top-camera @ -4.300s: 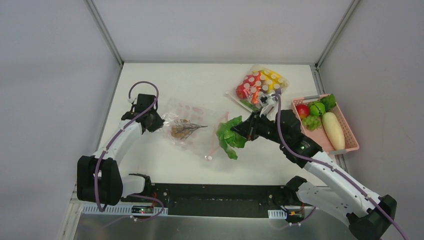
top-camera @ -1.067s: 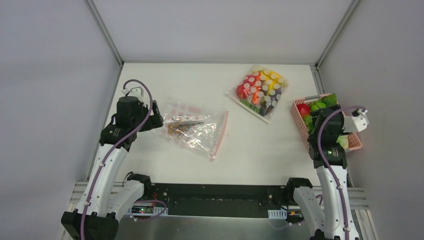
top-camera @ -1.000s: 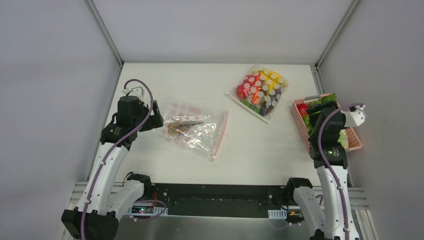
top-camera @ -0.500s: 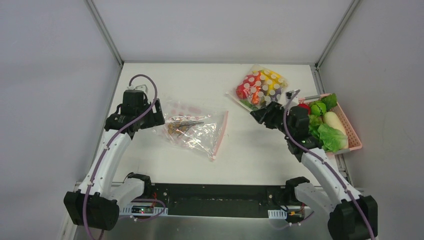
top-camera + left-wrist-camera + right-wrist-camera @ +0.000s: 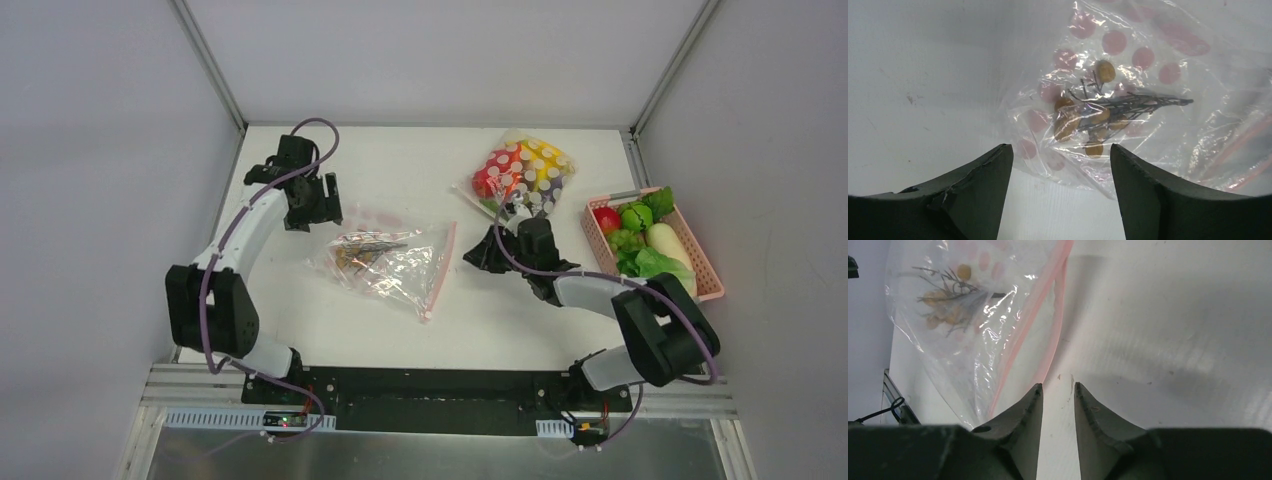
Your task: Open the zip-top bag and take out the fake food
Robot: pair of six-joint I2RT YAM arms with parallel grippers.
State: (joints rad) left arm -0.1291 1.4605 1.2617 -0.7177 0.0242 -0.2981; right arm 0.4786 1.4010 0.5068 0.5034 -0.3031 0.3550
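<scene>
The clear zip-top bag (image 5: 385,262) lies flat at mid-table, its pink zip strip (image 5: 440,270) along its right edge. A brown twig with small tan fruits (image 5: 365,252) is inside it. My left gripper (image 5: 322,212) hovers open at the bag's far left corner; in the left wrist view the bag (image 5: 1108,100) lies just past the gripper (image 5: 1058,147), ungripped. My right gripper (image 5: 468,258) sits low beside the zip strip (image 5: 1048,305). Its jaws (image 5: 1057,385) are open a narrow gap over bare table. The fake food, apple (image 5: 605,220), green fruit (image 5: 634,216), radish (image 5: 664,240) and lettuce (image 5: 655,265), lies in the basket.
A pink basket (image 5: 700,285) stands at the right table edge. A white-dotted clear bag of red, orange, yellow and purple items (image 5: 522,178) lies at the back, just behind the right arm. Metal frame posts and grey walls close in the table.
The right arm swung left from the basket to the bag's zip edge, leaving the lettuce in the basket, and its jaws opened slightly. The left gripper moved back from the bag's left corner.
</scene>
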